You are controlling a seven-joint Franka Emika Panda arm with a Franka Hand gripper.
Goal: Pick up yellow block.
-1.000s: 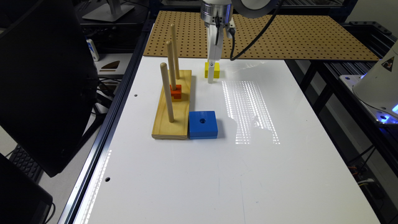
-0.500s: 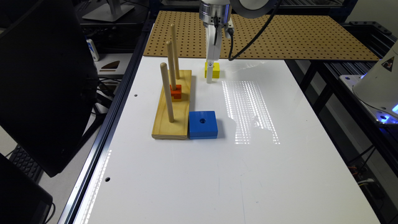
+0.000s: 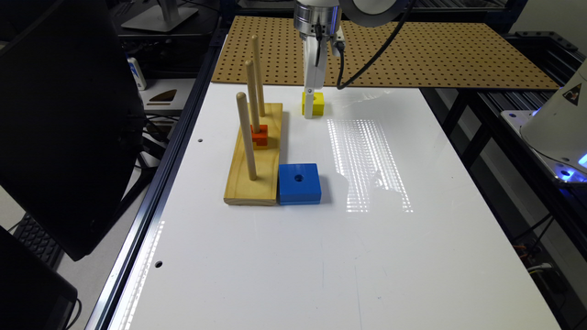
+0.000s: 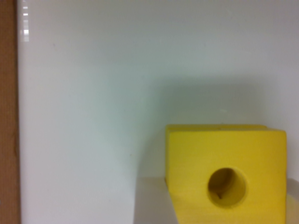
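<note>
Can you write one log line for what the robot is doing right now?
phase: grasp closing | claw: down at yellow block | block: on white table

yellow block (image 3: 317, 102): 1 was on the white table (image 3: 321, 256), square, one round hole through it
blue block (image 3: 299, 183): 1, one centre hole
orange-red block (image 3: 260, 135): 1, sat on the middle peg
wooden base (image 3: 254, 158): 1
pegs (image 3: 246, 135): 3, all upright in the base
brown pegboard (image 3: 412, 50): 1
table holes (image 3: 157, 264): 2 showed along the edge on the exterior view's left
arm: 1, with 1 gripper (image 3: 312, 107)
dark monitors (image 3: 59, 123): 2 on the exterior view's left
</note>
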